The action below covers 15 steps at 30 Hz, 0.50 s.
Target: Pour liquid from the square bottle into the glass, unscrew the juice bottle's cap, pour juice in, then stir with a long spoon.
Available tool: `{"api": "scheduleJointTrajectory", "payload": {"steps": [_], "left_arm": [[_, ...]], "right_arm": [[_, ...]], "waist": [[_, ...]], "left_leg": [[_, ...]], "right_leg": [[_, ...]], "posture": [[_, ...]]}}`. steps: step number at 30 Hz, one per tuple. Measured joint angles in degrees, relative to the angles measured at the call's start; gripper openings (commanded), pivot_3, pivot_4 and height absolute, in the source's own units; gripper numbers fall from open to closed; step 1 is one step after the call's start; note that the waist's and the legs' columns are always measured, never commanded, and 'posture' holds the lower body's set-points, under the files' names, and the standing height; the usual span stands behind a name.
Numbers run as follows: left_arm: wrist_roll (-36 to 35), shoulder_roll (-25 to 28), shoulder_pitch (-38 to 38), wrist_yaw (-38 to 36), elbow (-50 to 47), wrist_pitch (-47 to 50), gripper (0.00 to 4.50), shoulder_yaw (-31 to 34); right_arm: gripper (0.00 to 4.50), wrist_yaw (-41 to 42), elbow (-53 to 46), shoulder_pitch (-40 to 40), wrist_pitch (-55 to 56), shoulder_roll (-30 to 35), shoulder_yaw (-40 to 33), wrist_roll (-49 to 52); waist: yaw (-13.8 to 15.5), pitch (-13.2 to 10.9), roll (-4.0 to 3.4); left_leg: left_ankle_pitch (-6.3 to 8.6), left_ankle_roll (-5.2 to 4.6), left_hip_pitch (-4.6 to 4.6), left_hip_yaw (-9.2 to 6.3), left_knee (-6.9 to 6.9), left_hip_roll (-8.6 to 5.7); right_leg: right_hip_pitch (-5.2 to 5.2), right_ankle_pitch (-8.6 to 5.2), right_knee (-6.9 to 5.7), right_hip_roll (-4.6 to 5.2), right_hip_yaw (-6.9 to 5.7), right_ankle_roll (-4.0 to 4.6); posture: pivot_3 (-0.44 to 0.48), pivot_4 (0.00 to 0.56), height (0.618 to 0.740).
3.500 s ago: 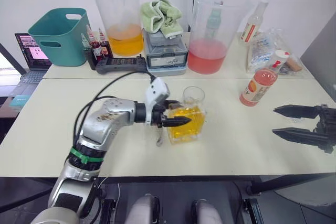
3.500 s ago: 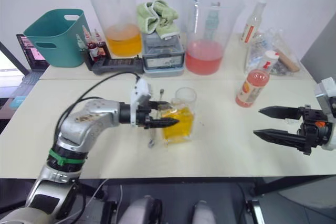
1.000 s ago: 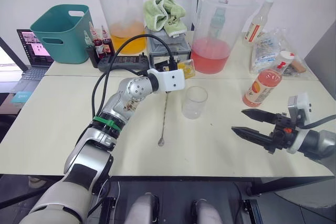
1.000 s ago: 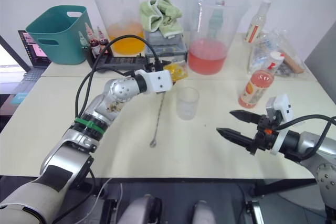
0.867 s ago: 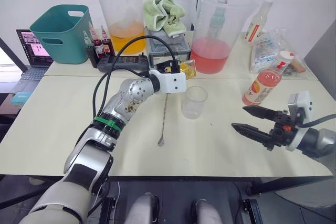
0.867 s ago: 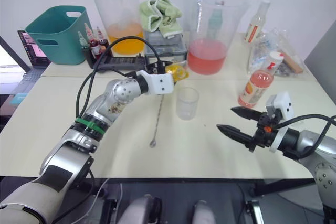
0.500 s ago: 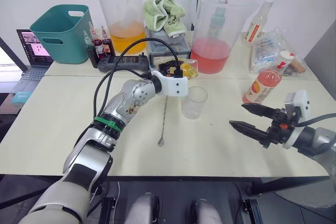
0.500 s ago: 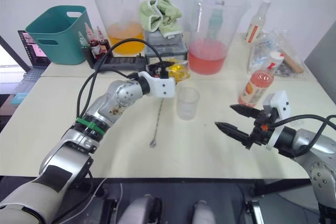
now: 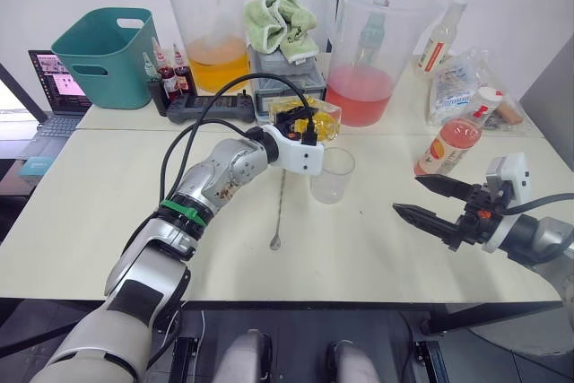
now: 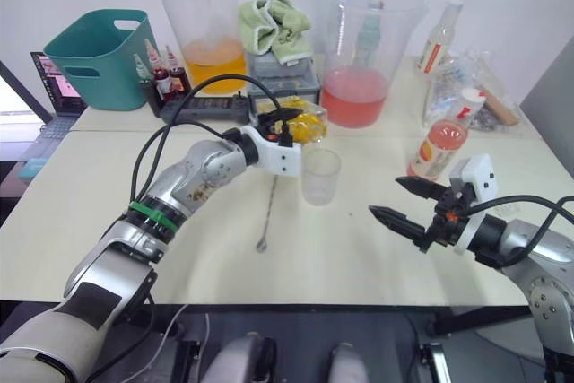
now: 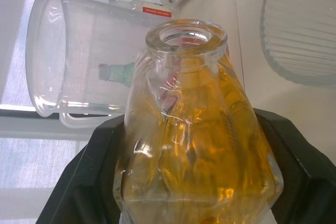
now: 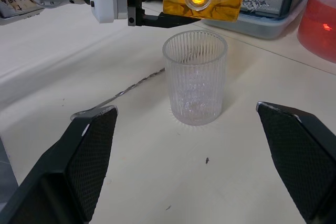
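My left gripper [image 9: 303, 125] is shut on the square bottle [image 9: 321, 121], which holds yellow-orange liquid. The bottle is held off the table and tipped over, its open neck [image 11: 186, 36] pointing toward the glass [image 9: 333, 175], just above and behind the rim. The ribbed glass [image 12: 195, 77] stands upright and looks empty. The long spoon [image 9: 281, 204] lies flat on the table left of the glass. The juice bottle [image 9: 448, 143] with its white cap [image 9: 482, 94] stands to the right. My right gripper [image 9: 408, 195] is open, well above the table right of the glass, pointing at it.
Along the back stand a teal bin [image 9: 100, 56], small dropper bottles [image 9: 166, 73], a beaker of orange liquid [image 9: 204, 20], a grey box [image 9: 287, 82] with a green cloth [image 9: 280, 26], a beaker of pink liquid [image 9: 369, 47], a slim bottle [image 9: 441, 35] and plastic bags [image 9: 459, 78].
The left gripper lifted the square bottle off the table, carried it behind the glass, then moved it right toward the rim and tipped it further. The right gripper came in toward the glass.
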<state>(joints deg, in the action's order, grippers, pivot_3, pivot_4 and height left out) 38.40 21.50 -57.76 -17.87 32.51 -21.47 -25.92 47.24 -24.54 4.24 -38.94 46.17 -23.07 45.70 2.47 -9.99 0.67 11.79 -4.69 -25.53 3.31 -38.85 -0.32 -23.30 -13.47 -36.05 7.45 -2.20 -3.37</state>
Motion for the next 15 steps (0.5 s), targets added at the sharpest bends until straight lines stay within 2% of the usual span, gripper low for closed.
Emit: {"api": "scheduleJointTrajectory", "payload": {"steps": [15], "left_arm": [[7.59, 1.34, -0.01, 5.38, -0.02, -2.70, 2.78, -2.55]], "right_arm": [[4.50, -0.07, 0.35, 0.61, 0.00, -0.50, 0.15, -0.04]], "waist": [[-0.04, 0.00, -0.01]], "left_leg": [[0.00, 0.00, 0.00, 0.00, 0.00, 0.00]], "right_leg": [[-0.01, 0.00, -0.02, 0.00, 0.00, 0.00]], "posture": [[0.000, 0.150, 0.736]]}}
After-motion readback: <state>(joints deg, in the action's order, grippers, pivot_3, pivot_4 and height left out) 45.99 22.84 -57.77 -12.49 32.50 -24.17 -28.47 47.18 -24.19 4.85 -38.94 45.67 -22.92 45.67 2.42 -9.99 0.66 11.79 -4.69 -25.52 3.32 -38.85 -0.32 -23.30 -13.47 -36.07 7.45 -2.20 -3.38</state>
